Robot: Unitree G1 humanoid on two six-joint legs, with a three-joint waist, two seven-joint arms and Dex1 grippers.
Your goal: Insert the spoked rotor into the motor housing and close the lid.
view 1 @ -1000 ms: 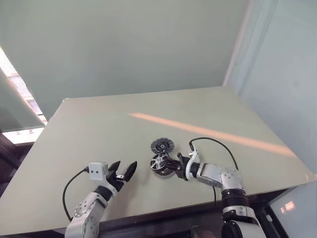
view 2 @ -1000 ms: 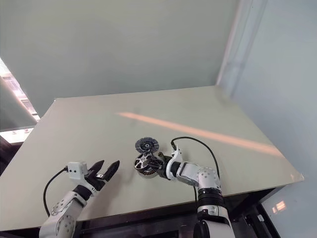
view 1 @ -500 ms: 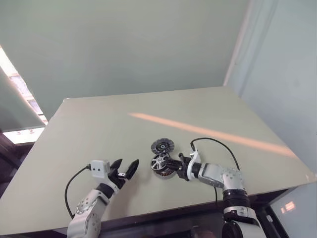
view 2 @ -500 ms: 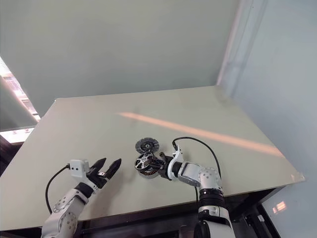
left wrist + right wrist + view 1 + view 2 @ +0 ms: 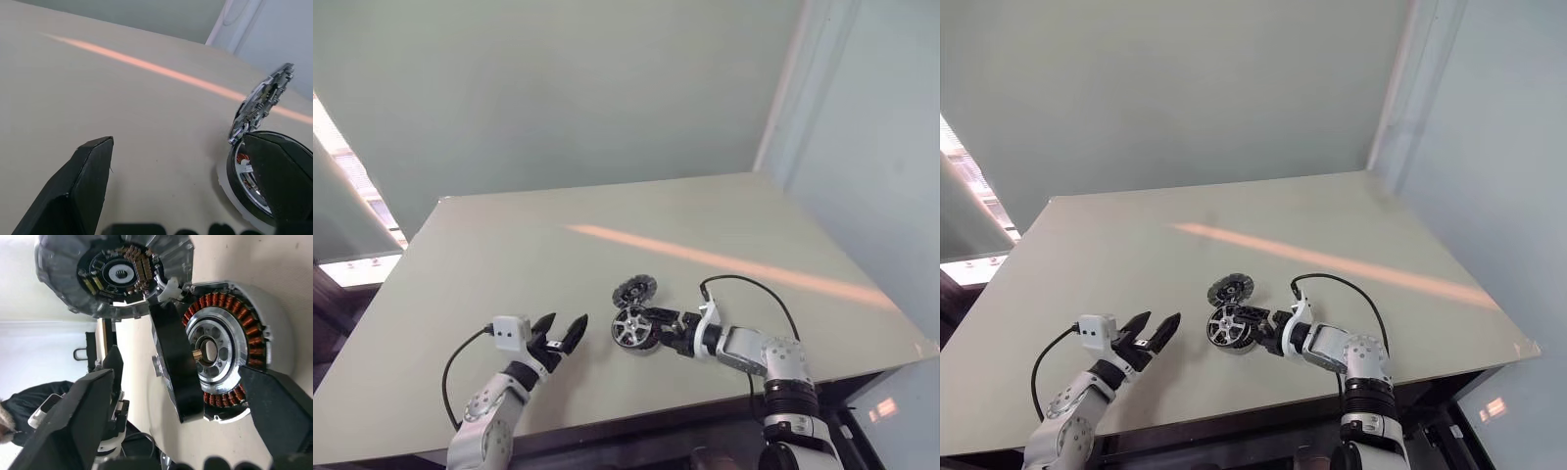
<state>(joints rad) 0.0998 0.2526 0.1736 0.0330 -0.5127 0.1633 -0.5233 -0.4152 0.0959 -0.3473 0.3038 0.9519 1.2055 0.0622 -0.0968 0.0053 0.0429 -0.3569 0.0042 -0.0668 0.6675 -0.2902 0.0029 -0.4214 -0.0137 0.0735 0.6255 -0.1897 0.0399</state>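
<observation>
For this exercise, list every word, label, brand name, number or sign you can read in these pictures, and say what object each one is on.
None: no readable word, number or sign appears in any view.
The motor housing, the lid and the spoked rotor carry no visible lettering.
The left gripper and right gripper also show no markings.

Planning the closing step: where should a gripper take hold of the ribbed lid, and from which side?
Take the lid by its toothed rim at the raised upper edge, coming from above. It stands tilted with its lower edge by the motor housing, so the top edge looks free, and the fingers could probably pinch its two faces there.
</observation>
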